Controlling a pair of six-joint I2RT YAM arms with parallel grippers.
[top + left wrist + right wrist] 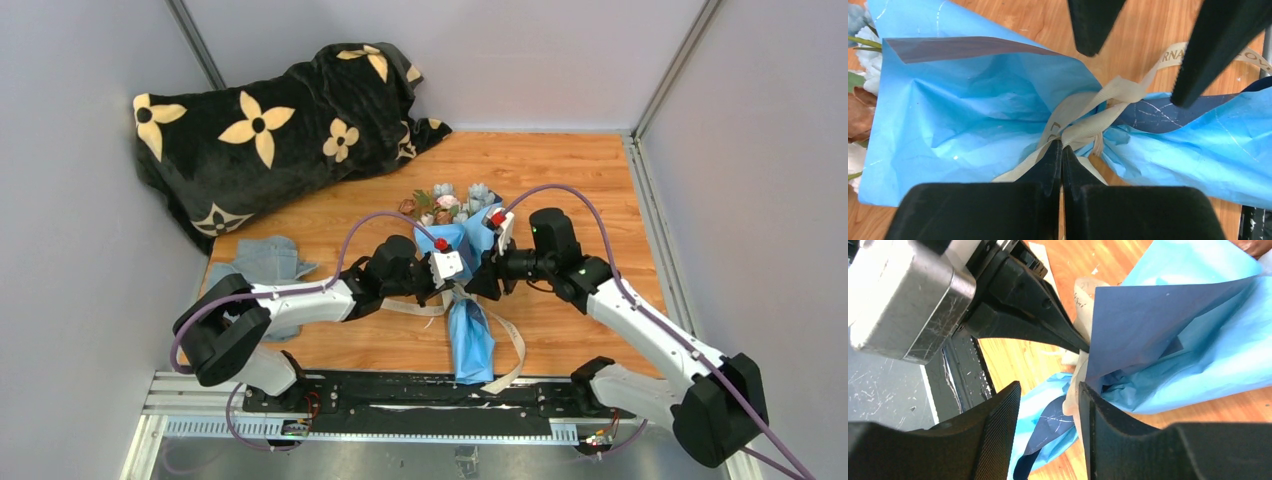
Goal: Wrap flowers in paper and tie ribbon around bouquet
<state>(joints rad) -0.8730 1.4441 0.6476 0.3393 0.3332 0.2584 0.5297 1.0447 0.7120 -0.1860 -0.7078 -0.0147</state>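
Note:
The bouquet lies on the wooden table, with the flowers (450,200) at the far end and the light-blue paper (470,340) coned around the stems. The beige ribbon (512,345) circles the cone's narrow waist, and its tails trail off on both sides. In the left wrist view my left gripper (1062,145) is shut, its tips pinching the ribbon (1113,92) at the crossing on the paper (973,115). My right gripper (1048,390) is open at the same waist from the other side. The ribbon (1084,300) rests against one of its fingers, and nothing is clamped.
A black blanket with cream flower prints (270,130) is heaped at the back left. A small grey-blue cloth (265,262) lies at the table's left edge. The arms' black mounting rail (420,395) runs along the near edge. Grey walls enclose the table.

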